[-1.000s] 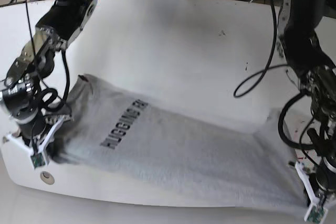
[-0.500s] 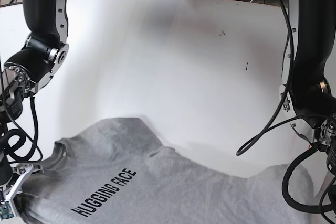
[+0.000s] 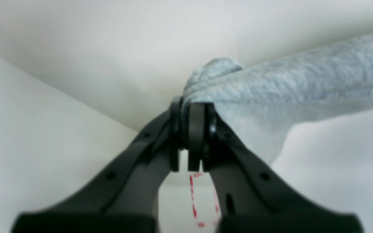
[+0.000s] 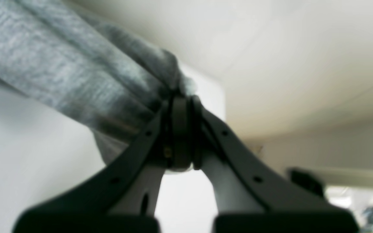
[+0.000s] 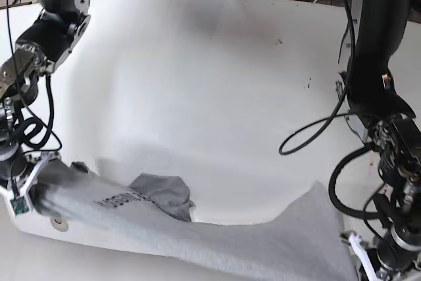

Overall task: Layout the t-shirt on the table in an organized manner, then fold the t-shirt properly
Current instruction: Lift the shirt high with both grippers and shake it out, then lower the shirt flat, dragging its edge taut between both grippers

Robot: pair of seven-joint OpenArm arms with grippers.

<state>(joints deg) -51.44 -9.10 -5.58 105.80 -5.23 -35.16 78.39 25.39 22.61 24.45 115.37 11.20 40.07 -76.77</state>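
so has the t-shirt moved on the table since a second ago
Yes. The t-shirt has slid toward the near edge of the table, now stretched along that edge, leaving more white top bare behind it.

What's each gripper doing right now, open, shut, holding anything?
Left gripper: shut, pinching a bunched edge of the t-shirt.
Right gripper: shut, pinching another bunched edge of the t-shirt.

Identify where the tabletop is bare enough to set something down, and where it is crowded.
Free: the wide middle and far part of the table, bordered by both arms and, nearer, by the t-shirt. Crowded: the near edge, where the shirt stretches between the left end effector and the right end effector, each shut on a bunched corner.
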